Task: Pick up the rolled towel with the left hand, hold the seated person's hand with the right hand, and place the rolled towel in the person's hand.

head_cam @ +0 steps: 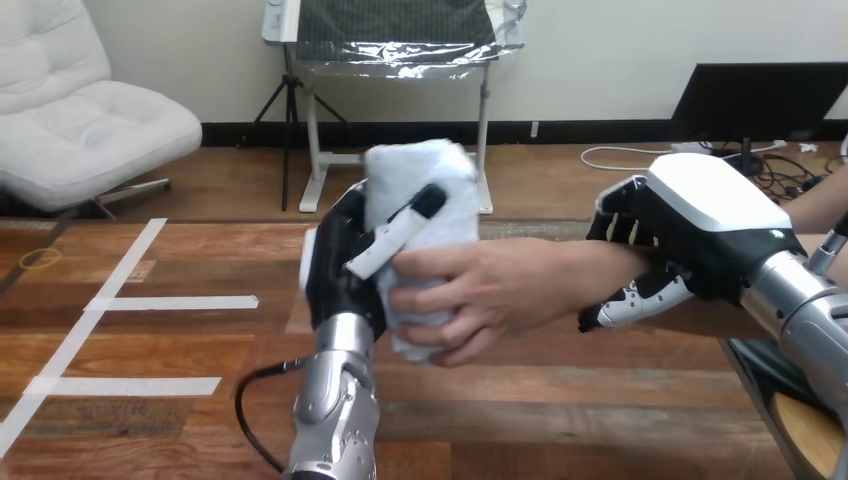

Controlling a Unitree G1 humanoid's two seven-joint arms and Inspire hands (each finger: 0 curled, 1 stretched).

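At the far left of the wooden table [150, 420] lies a small yellow ring [40, 258]. To its right, strips of white tape [170, 302] are stuck flat on the wood: one long strip runs on a slant from far to near, and two shorter ones branch off it to the right.

Near the middle, the left arm [335, 400] rises from the near edge. The left hand [340, 265] is closed on the rolled towel [420, 185], with its palm against the towel's left side and its thumb [395, 235] lying on a slant across the front. The white towel stands upright, lifted above the table, and its top rises clear of both hands.

The person's hand [490, 290] comes in from the right and is also on the towel. Its fingers wrap the lower half, just under the robot's thumb and touching it. So the towel is held from two sides, with the robot's hand on the left and the person's on the right.

Further right, the right hand [710, 215] sits on the person's wrist [590, 275]. Its fingers are curled over the far side and its thumb [640, 300] is tucked against the near side, so the hand is clasped round the wrist. The right arm [800, 300] runs off toward the near right corner.
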